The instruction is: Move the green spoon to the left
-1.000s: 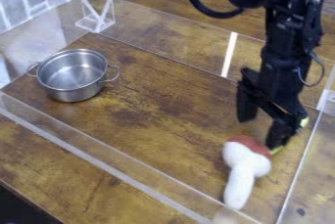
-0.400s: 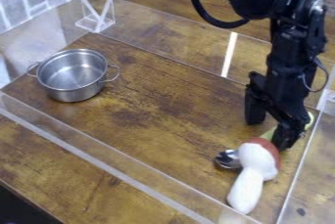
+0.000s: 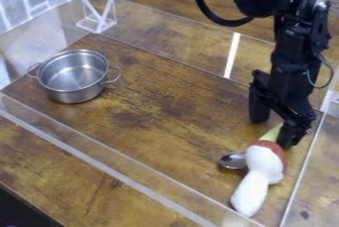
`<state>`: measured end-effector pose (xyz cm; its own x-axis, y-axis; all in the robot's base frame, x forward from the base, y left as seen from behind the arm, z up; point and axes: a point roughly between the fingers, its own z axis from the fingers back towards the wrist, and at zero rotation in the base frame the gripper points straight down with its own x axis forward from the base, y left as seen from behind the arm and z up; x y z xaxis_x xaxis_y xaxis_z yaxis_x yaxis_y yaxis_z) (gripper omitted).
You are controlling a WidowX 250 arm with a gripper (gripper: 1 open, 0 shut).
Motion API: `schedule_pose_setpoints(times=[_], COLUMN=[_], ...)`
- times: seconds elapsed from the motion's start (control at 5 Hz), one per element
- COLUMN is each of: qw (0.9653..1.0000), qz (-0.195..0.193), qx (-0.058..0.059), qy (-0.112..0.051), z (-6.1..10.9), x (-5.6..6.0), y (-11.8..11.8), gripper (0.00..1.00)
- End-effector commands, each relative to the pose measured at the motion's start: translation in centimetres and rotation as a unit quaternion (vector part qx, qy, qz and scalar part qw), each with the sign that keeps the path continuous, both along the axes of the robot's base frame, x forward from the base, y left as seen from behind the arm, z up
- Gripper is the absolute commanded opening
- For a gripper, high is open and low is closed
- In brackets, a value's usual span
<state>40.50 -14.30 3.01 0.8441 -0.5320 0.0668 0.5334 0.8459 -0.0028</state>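
Hangs low at the right side of the brown wooden table [image 3: 146, 132], with black gripper [image 3: 281, 124] tilted downward and jaws standing wide, apparently with no grip on anything. Directly below and partly hidden by the dark fingers, towards the table's right edge: slender yellow-green plastic spoon [image 3: 272, 135], visible only as a short light-green stretch. Impossible to tell whether between the fingers or merely beneath them.

Next outward, just beside the green: toy mushroom with red-brown cap and white stem [image 3: 252, 191], stem pointing towards the near edge. Against the cap's left side, small shiny grey rounded piece [image 3: 233, 160]; cannot tell whether part of the spoon or separate. Well apart, near the table's left edge: silver metal pot with two handles [image 3: 74, 77].

Seems to call for closing on the green part, then carrying left. Could easily pinch the cap too, given such tight crowding, and drag the mushroom along. Could close on nothing, with so thin a target lying low. Could also slip or twist in the grip if caught near one end, or snag under the cap during the leftward move.
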Motion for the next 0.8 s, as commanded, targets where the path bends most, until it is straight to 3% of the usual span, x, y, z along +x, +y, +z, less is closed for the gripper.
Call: schedule_pose_setpoints(times=[0.0, 0.4, 0.6], qw=[0.999, 0.9994, 0.9986], qz=[0.033, 0.011, 0.041], qx=[-0.011, -0.022, -0.025], qy=[-0.027, -0.023, -0.024], z=[2.0, 2.1, 2.1], x=[1.2, 1.4, 2.3], y=[0.7, 0.5, 0.6], gripper=[1.0, 1.0, 1.0])
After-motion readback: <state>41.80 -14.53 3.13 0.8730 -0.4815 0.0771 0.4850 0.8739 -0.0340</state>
